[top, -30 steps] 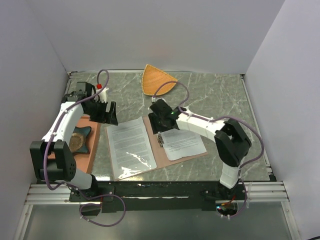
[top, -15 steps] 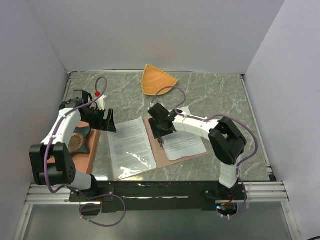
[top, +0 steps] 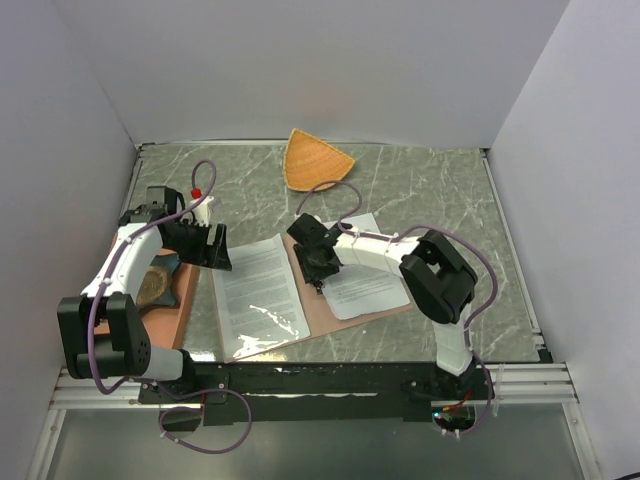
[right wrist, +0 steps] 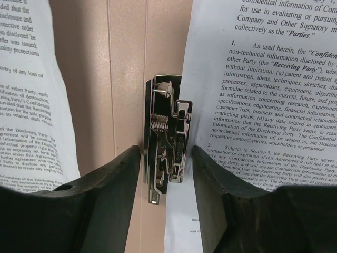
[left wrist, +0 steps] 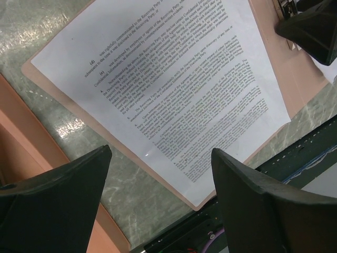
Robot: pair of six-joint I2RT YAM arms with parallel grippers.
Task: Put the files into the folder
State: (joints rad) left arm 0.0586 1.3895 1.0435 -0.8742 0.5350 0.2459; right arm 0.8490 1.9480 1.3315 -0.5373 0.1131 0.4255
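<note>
The folder (top: 325, 308) lies open on the marble, reddish-brown, with one of the files (top: 257, 295) on its left half and another sheet (top: 370, 285) on its right half. In the right wrist view the metal clip (right wrist: 168, 137) sits on the folder's spine (right wrist: 126, 63), between the left sheet (right wrist: 26, 105) and the right sheet (right wrist: 253, 79). My right gripper (right wrist: 166, 158) straddles the clip, open, with a narrow gap on each side. My left gripper (top: 215, 250) hangs open at the folder's left edge. From its wrist I see the left sheet (left wrist: 174, 79) beyond the open left gripper (left wrist: 160, 158).
A salmon-orange tray (top: 178, 312) holding a teal and brown object (top: 158, 282) lies under the left arm. An orange fan-shaped dish (top: 315, 160) rests at the back. The table's near edge and black rail (left wrist: 295, 153) run just past the folder's corner.
The right gripper has slid a little nearer along the spine, and its jaws have narrowed around the clip. The left gripper has dropped nearer, toward the folder's left edge.
</note>
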